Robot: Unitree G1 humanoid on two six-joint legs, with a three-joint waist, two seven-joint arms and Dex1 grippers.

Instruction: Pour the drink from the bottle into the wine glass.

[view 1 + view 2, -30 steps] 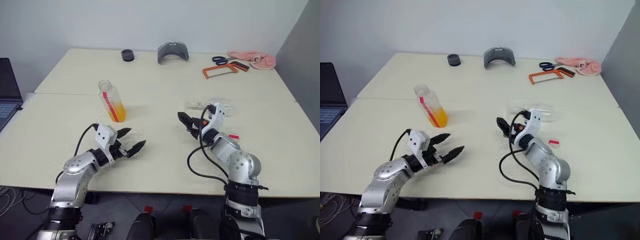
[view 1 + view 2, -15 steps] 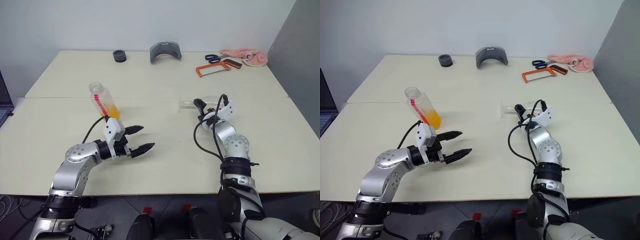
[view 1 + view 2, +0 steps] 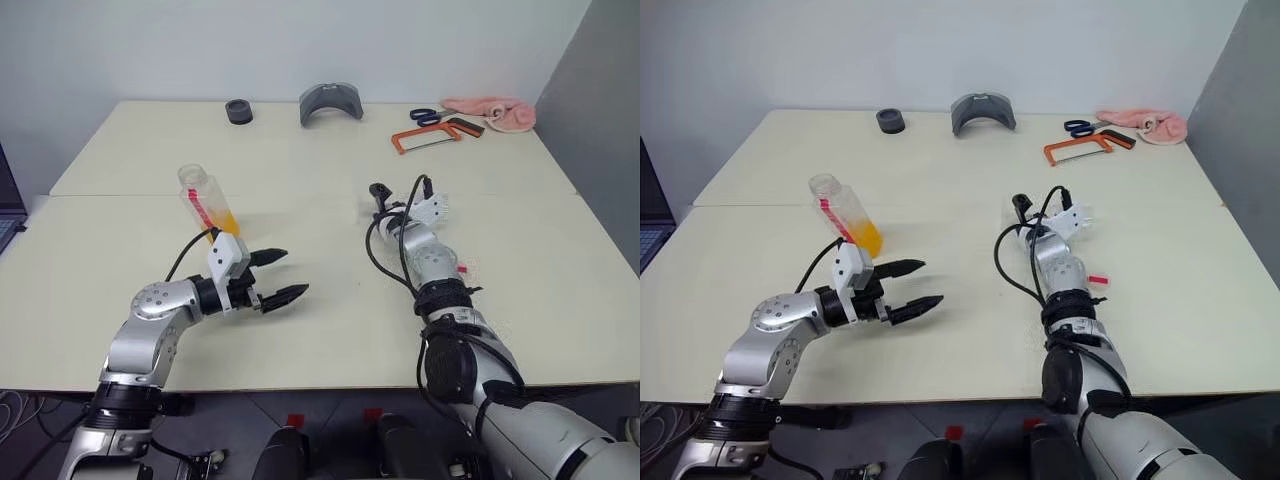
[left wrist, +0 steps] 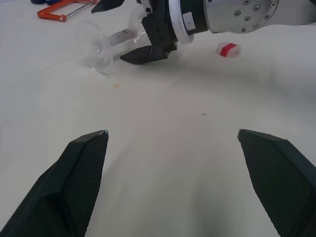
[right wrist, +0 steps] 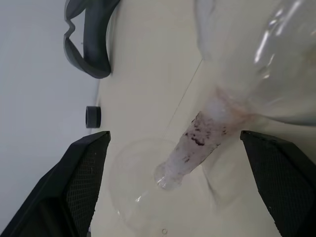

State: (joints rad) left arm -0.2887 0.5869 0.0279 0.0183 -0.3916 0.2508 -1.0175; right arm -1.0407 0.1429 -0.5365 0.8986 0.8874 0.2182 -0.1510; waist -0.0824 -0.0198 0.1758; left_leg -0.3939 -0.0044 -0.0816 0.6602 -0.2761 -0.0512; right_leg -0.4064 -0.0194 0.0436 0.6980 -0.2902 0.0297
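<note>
Cream tabletop (image 3: 300,170) carries the small clear plastic bottle (image 3: 207,205) of orange drink (image 3: 226,222), upright, uncapped, its red label strip unreadable. Clear stemmed wine glass (image 4: 106,43) lies on its side mid-table, well inside the edges. Right gripper (image 4: 126,29) straddles its stem, jaws wide, gripping nothing; left gripper (image 3: 281,276) hangs spread and empty over bare surface near the bottle.

Bottle (image 3: 207,203) left, wine glass (image 4: 101,45) right

No text, brand, number or sign can be read anywhere; the bottle (image 3: 207,204) carries a red label strip whose print is too small to make out
</note>
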